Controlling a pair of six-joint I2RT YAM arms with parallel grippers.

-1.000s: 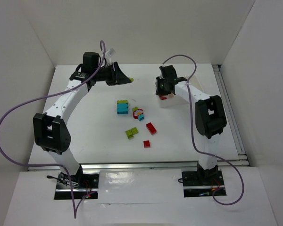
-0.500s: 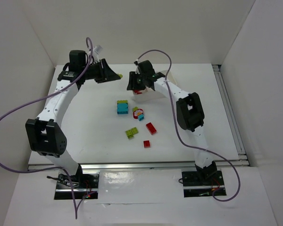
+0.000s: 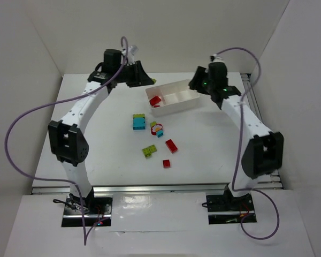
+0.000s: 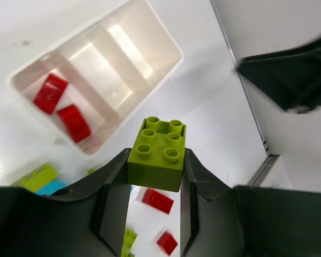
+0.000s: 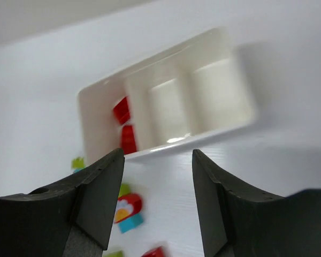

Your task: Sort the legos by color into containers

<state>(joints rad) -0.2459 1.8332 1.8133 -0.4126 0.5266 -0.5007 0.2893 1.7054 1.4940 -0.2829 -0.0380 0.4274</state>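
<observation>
**Q:** Where is the lime green brick (image 4: 159,154) being held relative to the fingers?

**A:** It is being clamped between the two fingers of the left gripper (image 3: 142,79), studs facing the wrist camera, with one finger pressed against each side. It is being carried in the air close to the end of the tray (image 3: 177,109) that holds the red bricks.

**Q:** How are the other fingers being kept?

**A:** The fingers of the right gripper (image 5: 156,156) are being held apart with nothing between them. They are poised over the opposite end of the tray, clear of it.

**Q:** What is being stored in the tray?

**A:** Two red bricks (image 3: 155,100) are lying in one end compartment. The middle and far compartments are being shown bare. Loose bricks (image 3: 150,134) are lying on the table (image 3: 107,134), on the near side of the tray.

**Q:** What is being observed as changed?

**A:** Half a second ago the tray was being covered by the right gripper; it is now lying uncovered and the gripper is withdrawn to its end, fingers parted. The left gripper is being brought nearer to the tray.
</observation>
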